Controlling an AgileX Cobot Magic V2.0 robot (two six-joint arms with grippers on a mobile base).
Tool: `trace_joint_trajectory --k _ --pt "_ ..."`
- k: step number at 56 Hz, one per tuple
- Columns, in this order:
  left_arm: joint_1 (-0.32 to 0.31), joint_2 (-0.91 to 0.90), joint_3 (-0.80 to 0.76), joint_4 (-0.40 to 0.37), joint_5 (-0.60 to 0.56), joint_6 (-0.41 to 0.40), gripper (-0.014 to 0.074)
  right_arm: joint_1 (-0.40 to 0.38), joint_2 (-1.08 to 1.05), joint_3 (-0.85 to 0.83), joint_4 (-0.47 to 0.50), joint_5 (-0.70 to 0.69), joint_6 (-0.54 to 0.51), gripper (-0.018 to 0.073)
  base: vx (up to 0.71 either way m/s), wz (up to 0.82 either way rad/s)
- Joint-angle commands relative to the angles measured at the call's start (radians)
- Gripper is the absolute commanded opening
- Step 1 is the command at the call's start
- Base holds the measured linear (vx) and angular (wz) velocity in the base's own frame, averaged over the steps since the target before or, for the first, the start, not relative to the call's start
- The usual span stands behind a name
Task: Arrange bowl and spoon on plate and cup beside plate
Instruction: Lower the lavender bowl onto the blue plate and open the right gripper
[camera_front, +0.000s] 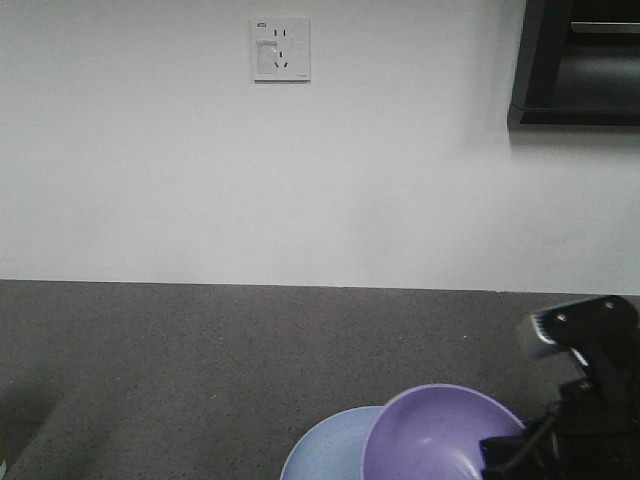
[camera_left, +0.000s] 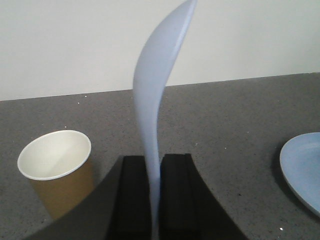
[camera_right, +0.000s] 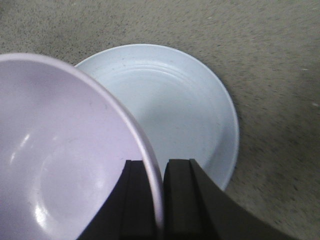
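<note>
My right gripper is shut on the rim of the lavender bowl, which hangs tilted over the light blue plate. In the front view the bowl overlaps the plate at the bottom edge, with the right gripper at its right side. My left gripper is shut on the handle of the pale blue-white spoon, which points up and away. The brown paper cup stands upright to the left of it, and the plate shows at the right edge.
Everything rests on a dark speckled countertop that ends at a white wall with a socket. A dark cabinet hangs at the upper right.
</note>
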Motion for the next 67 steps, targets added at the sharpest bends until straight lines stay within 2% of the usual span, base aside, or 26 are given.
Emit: trace_joint_trajectory --k 1,14,29,42,51,67 --pt "-0.008 0.005 -0.025 -0.026 -0.063 -0.003 0.0 0.009 0.095 -0.117 0.034 -0.01 -0.002 -0.0009 0.0 0.0" --pt "-0.008 0.005 -0.025 -0.026 -0.038 -0.003 0.0 0.009 0.285 -0.213 0.037 0.03 -0.002 -0.0009 0.0 0.0" --pt "-0.008 0.005 -0.025 -0.026 -0.038 -0.003 0.0 0.009 0.408 -0.217 0.047 -0.049 -0.014 -0.0007 0.0 0.0" --pt "-0.008 0.005 -0.025 -0.026 -0.038 -0.003 0.0 0.009 0.455 -0.217 0.105 -0.072 -0.092 0.003 0.0 0.0" --pt "-0.008 0.005 -0.025 -0.026 -0.038 -0.003 0.0 0.009 0.458 -0.217 0.14 -0.068 -0.117 0.0134 0.0 0.0" --pt "-0.008 0.005 -0.025 -0.026 -0.038 -0.003 0.0001 0.009 0.458 -0.217 0.143 -0.08 -0.119 0.0466 0.0 0.0"
